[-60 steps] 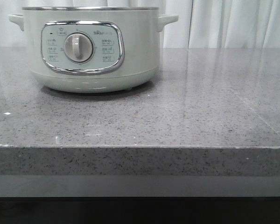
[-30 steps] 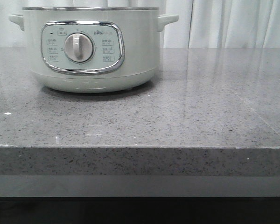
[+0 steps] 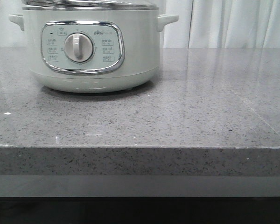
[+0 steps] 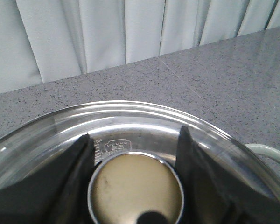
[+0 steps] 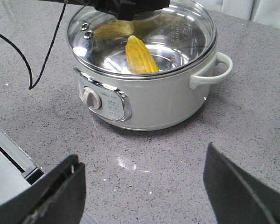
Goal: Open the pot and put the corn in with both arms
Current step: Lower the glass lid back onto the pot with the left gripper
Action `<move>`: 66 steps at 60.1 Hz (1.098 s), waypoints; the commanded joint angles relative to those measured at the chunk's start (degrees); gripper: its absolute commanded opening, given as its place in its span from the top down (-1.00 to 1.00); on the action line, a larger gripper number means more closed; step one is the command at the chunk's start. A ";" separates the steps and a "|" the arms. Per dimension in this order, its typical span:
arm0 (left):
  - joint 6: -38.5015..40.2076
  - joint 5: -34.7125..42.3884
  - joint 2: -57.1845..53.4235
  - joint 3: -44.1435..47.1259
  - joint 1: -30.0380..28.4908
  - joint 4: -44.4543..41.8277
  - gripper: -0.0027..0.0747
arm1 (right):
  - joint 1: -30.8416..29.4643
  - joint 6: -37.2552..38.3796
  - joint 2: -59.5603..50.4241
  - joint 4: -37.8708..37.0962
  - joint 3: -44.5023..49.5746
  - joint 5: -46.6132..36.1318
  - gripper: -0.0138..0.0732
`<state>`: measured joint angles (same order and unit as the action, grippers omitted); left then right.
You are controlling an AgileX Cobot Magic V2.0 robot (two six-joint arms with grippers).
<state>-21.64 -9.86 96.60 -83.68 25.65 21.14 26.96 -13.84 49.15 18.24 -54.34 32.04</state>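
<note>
Right wrist view: ridged yellow corn (image 5: 141,55) under domed glass lid (image 5: 177,32), left pincer (image 4: 134,154) straddling its knob (image 4: 135,189), right pincer (image 5: 142,186) wide, empty.

The pot (image 3: 91,51) stands on the table (image 3: 186,116), at the far left side and well back from the front edge. The corn (image 5: 140,55) lies inside the pot, under the glass lid (image 5: 177,35). Behind the table hangs a curtain (image 3: 233,23).
</note>
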 commanded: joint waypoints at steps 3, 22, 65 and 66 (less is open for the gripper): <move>0.26 7.51 -3.14 -2.78 0.14 2.19 0.55 | -0.13 -0.08 -0.28 1.03 -1.41 -4.18 -0.56; 0.26 4.97 -2.91 -2.78 0.14 4.61 0.55 | -0.13 -0.08 -0.28 1.03 -1.41 -4.18 -0.56; 0.26 3.67 -1.38 -2.89 0.22 4.64 -0.43 | -0.13 -0.08 -0.28 1.03 -1.41 -4.18 -0.56; 0.26 3.46 -1.75 -2.89 0.22 4.64 -0.43 | -0.13 -0.08 -0.28 1.03 -1.41 -4.18 -0.56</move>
<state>-21.53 -9.78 98.05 -84.26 25.65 25.02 26.96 -13.83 49.15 18.24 -54.22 32.04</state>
